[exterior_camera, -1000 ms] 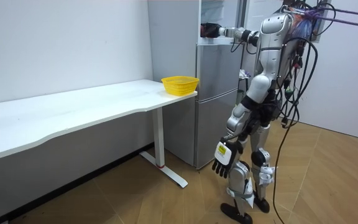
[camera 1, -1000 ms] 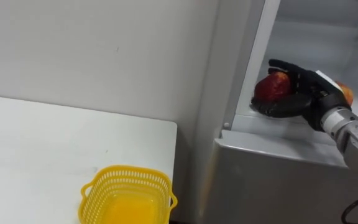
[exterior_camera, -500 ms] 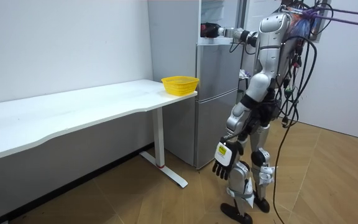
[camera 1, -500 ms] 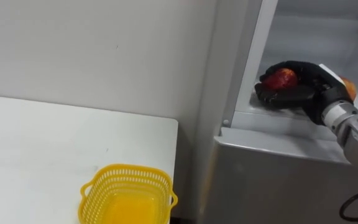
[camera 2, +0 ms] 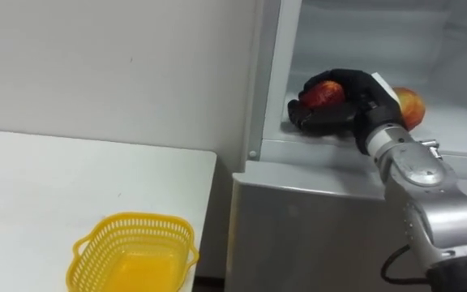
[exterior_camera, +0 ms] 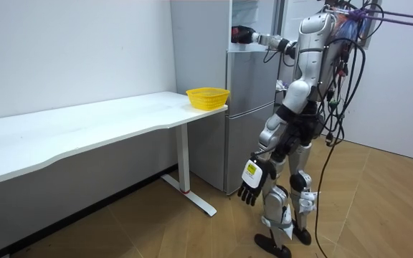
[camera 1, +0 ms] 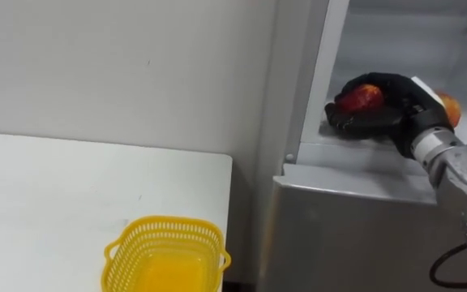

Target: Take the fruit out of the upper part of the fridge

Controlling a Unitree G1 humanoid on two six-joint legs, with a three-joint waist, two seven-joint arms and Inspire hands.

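- Reaching into the open upper compartment of the tall grey metal fridge [camera 1: 347,235], my black right hand [camera 1: 397,107] has its fingers and thumb curled round a round red fruit [camera 1: 360,97].
- The red fruit sits in my grasp near the front left corner of the compartment, just above its pale floor [camera 1: 355,152]; I cannot tell whether the fruit touches that floor.
- A second round fruit, orange-red [camera 1: 451,108], lies behind my right hand's wrist, farther to my right in the same compartment and partly hidden by the hand.
- The lower part of the fridge is shut, its grey front running below my forearm.
- To my left, a white rectangular table [camera 1: 47,203] stands against the pale wall, its end close to the fridge's side.
- A yellow plastic mesh basket with two small handles [camera 1: 166,251] stands upright on the table near the corner closest to the fridge, well apart from my right hand and lower than it.
- In the room view I stand upright on the wooden floor in front of the fridge, right arm raised to shoulder height and stretched toward the compartment.
- My left hand [exterior_camera: 251,185] hangs beside my thigh with its fingers relaxed and pointing down, holding nothing.
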